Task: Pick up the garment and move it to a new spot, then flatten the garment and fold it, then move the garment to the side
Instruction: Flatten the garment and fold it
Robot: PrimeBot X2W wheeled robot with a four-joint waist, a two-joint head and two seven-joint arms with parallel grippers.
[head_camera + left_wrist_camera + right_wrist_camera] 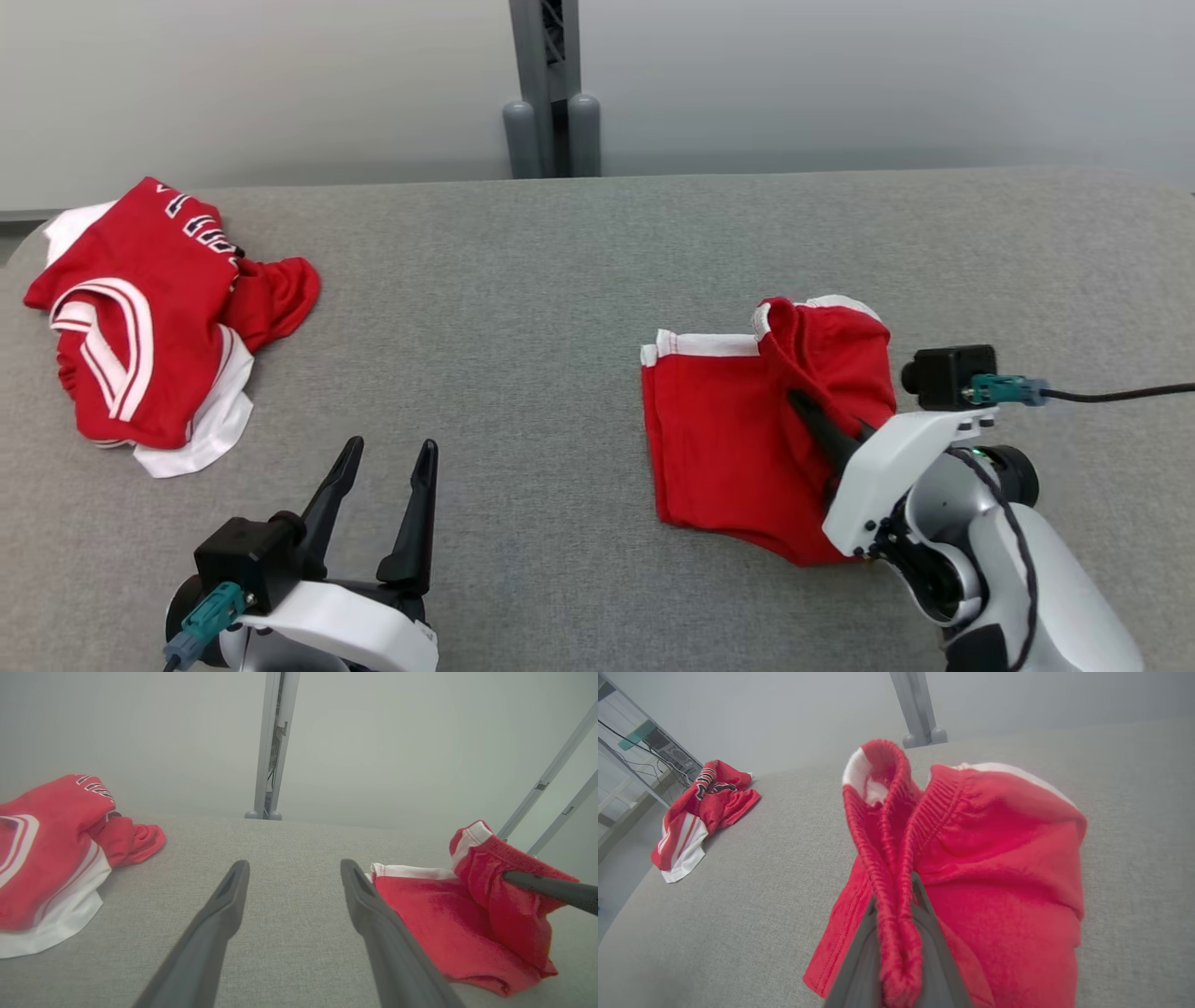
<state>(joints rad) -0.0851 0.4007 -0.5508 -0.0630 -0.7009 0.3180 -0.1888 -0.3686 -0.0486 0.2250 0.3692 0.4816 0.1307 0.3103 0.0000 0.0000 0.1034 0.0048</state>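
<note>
Right gripper [799,400] has the red shorts [719,439] by the waistband!
They lie right of centre on the grey table [523,308], elastic edge pinched up between closed fingers; the left gripper [390,450] hovers spread wide and holds nothing, with a crumpled jersey [140,317] far left.

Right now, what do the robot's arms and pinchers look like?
White shells, black joints. The left gripper and right gripper each have two long, dark, pointed fingers. Each wrist carries a black camera box with a teal plug.
</note>
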